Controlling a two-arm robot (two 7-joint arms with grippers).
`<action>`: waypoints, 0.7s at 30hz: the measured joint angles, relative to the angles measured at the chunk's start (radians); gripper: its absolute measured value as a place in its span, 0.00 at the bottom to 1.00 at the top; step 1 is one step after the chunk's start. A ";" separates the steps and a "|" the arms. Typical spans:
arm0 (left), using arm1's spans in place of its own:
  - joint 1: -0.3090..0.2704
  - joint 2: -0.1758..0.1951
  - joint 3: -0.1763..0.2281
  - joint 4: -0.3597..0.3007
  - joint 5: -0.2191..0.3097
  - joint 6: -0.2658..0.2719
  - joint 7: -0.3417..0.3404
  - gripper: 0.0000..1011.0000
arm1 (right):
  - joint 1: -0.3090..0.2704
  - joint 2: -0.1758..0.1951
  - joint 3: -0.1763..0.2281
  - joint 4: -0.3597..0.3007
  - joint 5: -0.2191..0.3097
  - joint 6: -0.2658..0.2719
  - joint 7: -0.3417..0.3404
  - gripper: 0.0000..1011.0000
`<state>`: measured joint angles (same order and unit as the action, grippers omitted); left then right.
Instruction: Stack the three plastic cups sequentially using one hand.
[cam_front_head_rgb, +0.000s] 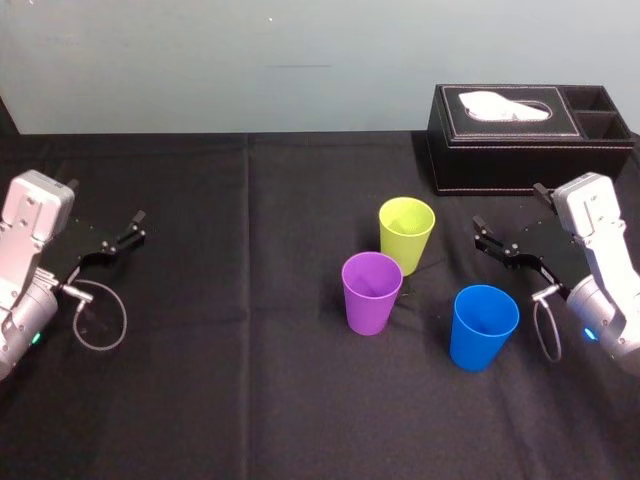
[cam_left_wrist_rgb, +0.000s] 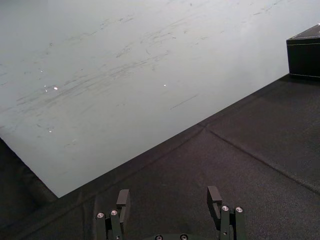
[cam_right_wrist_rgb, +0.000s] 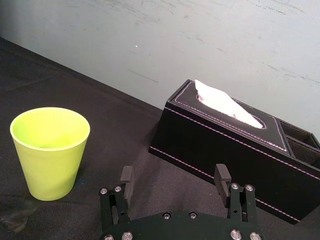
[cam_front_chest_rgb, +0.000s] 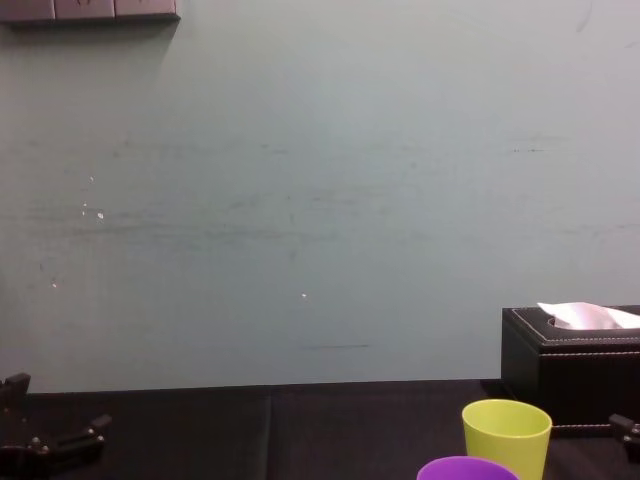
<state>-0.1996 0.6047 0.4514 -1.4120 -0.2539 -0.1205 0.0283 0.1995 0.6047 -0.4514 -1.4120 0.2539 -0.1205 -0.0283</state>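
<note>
purple cup (cam_front_head_rgb: 372, 292), yellow-green cup (cam_front_head_rgb: 407, 233), blue cup (cam_front_head_rgb: 483, 326), all upright, apart

chest view chops the purple cup (cam_front_chest_rgb: 467, 468) at 5 o'clock, just its rim shows; tissue box (cam_front_chest_rgb: 570, 365) at 4 o'clock runs off the edge

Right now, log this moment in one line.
yellow-green cup, purple cup, blue cup: upright, unstacked | right claw: open, right of cups | left claw: open, parked far left

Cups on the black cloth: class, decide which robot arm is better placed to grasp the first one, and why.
Probably right. The right gripper hangs open near the blue cup and yellow-green cup; the left gripper sits far from all three.
</note>
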 joint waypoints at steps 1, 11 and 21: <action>0.000 0.000 0.000 0.000 0.000 0.000 0.000 1.00 | 0.000 0.000 0.000 0.000 0.000 0.000 0.000 0.99; 0.000 0.000 0.000 0.000 0.000 0.000 0.000 1.00 | 0.000 0.000 0.000 0.000 0.000 0.000 0.000 0.99; 0.000 0.000 0.000 0.000 0.000 0.000 0.000 1.00 | 0.000 0.000 0.000 0.000 0.000 0.000 0.000 0.99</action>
<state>-0.1995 0.6047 0.4514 -1.4120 -0.2539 -0.1205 0.0283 0.1996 0.6046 -0.4514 -1.4120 0.2539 -0.1205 -0.0283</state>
